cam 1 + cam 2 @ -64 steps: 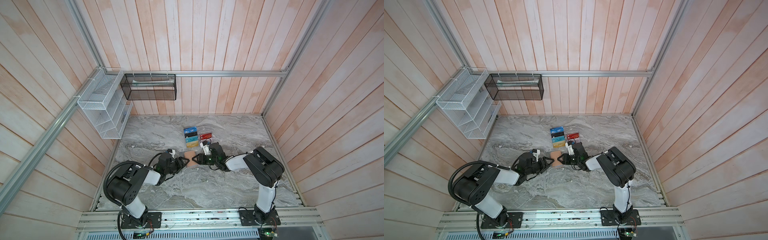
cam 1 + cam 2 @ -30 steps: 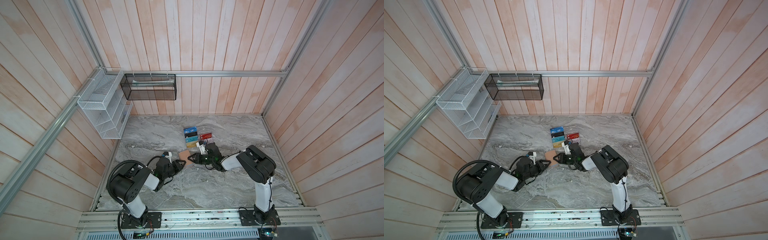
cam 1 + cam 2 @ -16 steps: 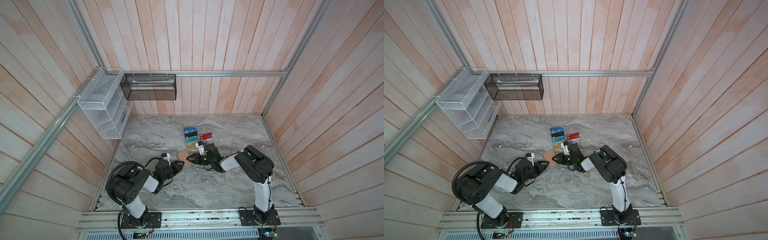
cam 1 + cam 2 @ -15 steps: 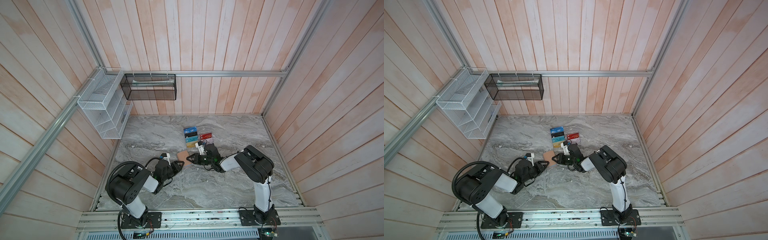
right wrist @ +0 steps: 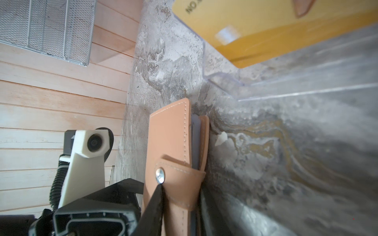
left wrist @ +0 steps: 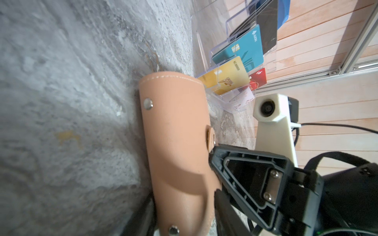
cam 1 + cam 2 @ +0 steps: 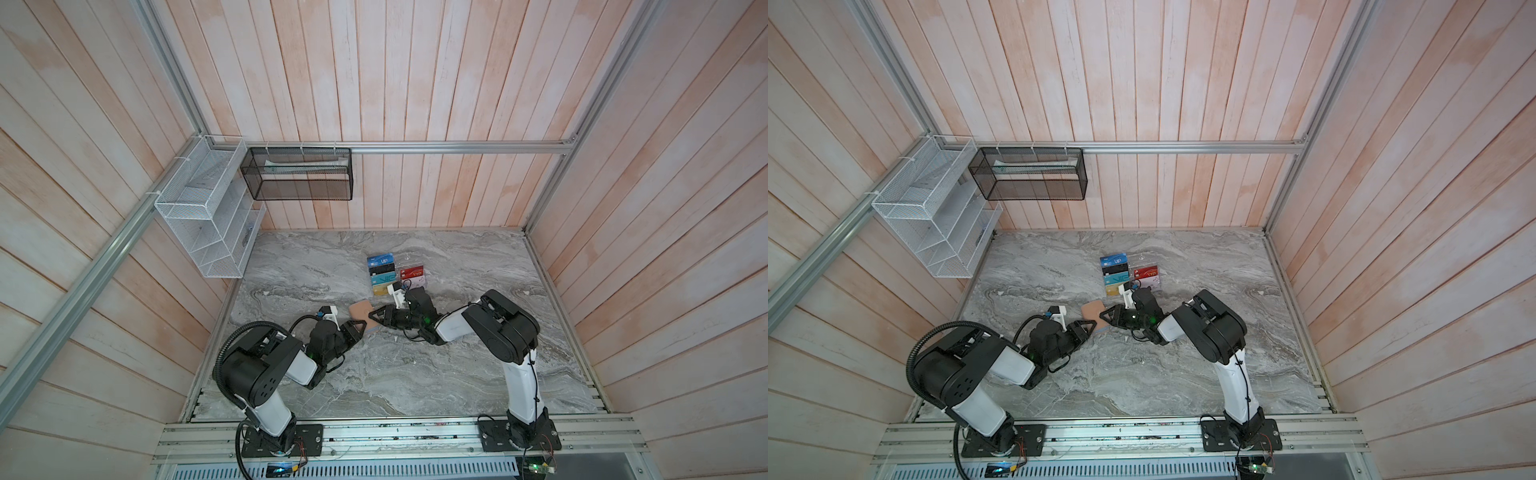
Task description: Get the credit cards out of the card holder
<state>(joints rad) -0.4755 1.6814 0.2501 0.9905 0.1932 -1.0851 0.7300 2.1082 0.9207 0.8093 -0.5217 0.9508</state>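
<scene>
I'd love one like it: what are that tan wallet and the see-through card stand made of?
The card holder looks like matte tan leather or an imitation: pale stitching along its edge, shiny metal snap studs. The stand looks like clear glossy acrylic or similar plastic, bent into tiers.

Top views look down over the whole table (image 7: 374, 374); wrist views closely share the card holder (image 6: 176, 143) from opposite sides.

Closed card holder (image 6: 176, 143) on marble (image 6: 61, 81); right gripper (image 6: 214, 169) seemingly pinching strap (image 6: 210, 135).
</scene>
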